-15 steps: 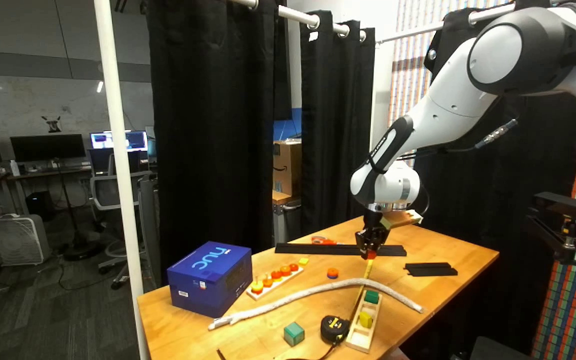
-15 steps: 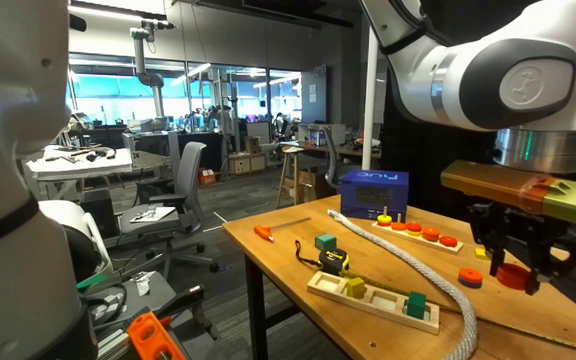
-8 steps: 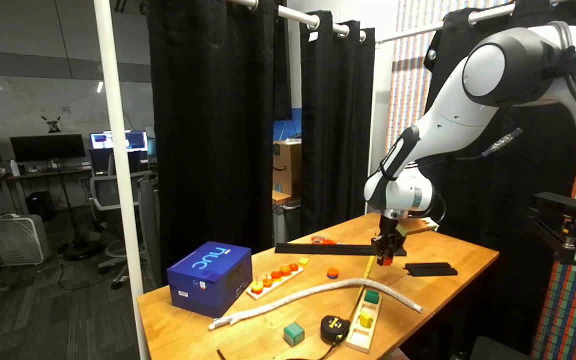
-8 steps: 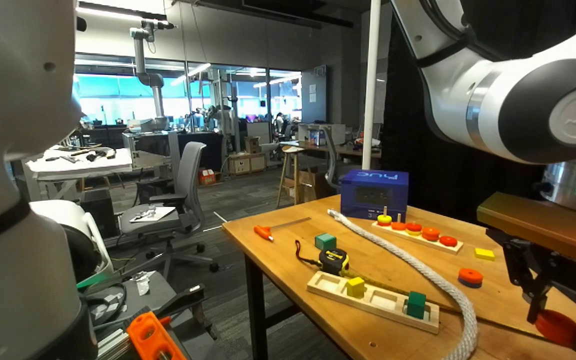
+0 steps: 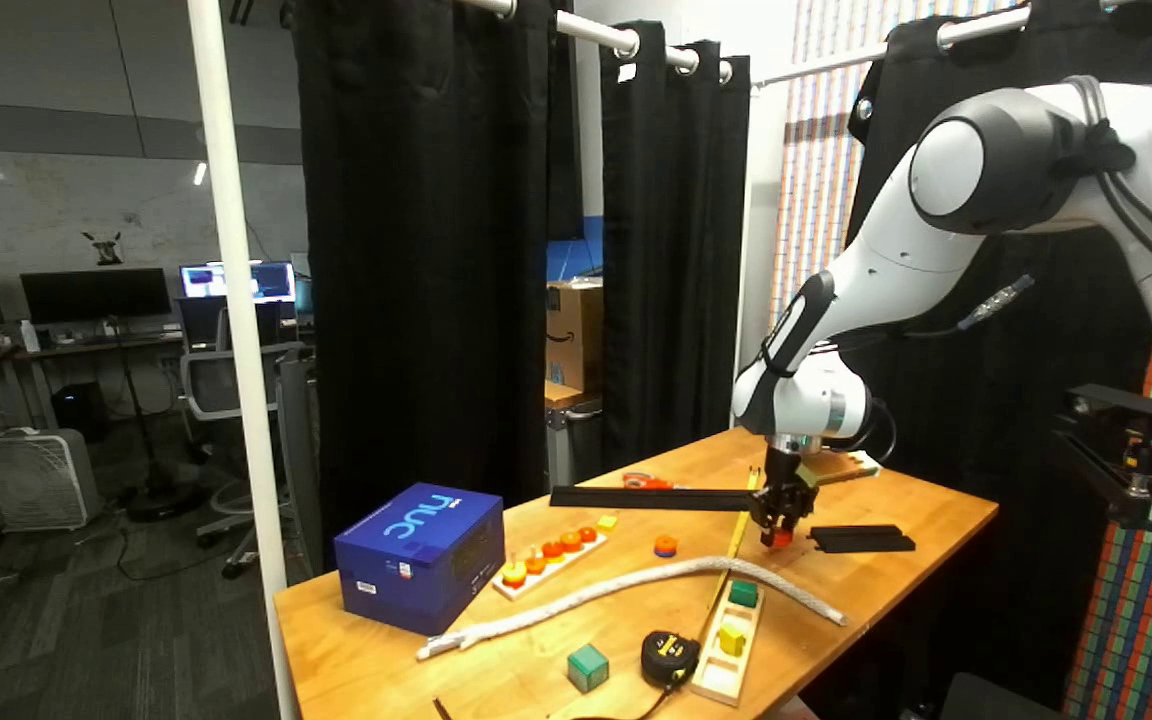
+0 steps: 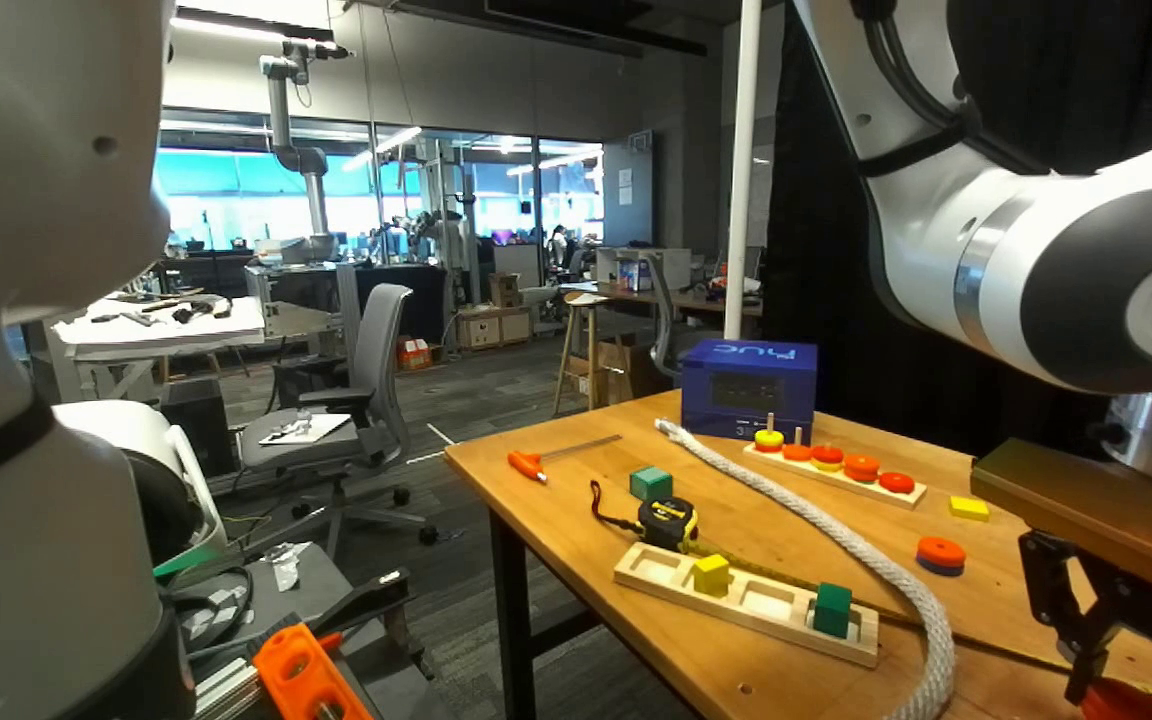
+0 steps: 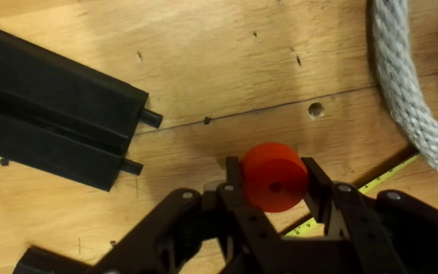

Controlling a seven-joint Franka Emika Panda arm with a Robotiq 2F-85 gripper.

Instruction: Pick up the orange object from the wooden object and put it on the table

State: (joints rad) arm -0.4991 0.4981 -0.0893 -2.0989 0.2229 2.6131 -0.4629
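In an exterior view, a blue box (image 5: 421, 560) stands toward the left end of the counter (image 5: 496, 680). Just beside it on the right is a wooden rack (image 5: 559, 566) carrying a row of orange, red and yellow rings (image 6: 861, 466); a small yellow block (image 5: 607, 523) lies just past the rack's right end. A thick pale rope (image 5: 636, 577) curves across the counter, with a green cube (image 5: 588, 668) on its near side. On the far side are two stacked rings (image 5: 665, 546), orange over blue, and behind them a long black strip (image 5: 656, 499).

Further right, a tape measure (image 5: 669, 657) sits just beside a wooden tray (image 5: 715, 692) with four compartments. A yellow cube (image 5: 732, 639) is in the second compartment from the near end, and a green block (image 5: 743, 594) is in the far one. The yellow blade (image 5: 739, 535) of the tape measure runs under the rope.

Right of the blade, the robot arm (image 5: 876, 260) reaches down. Its gripper (image 7: 270, 163) is closed around an orange-red disc (image 7: 275, 186), the fingers (image 7: 232, 167) against opposite sides, spread only as wide as the disc. The disc is low by the counter, between the blade and a short black slab (image 5: 861, 540); whether it touches the counter cannot be told.
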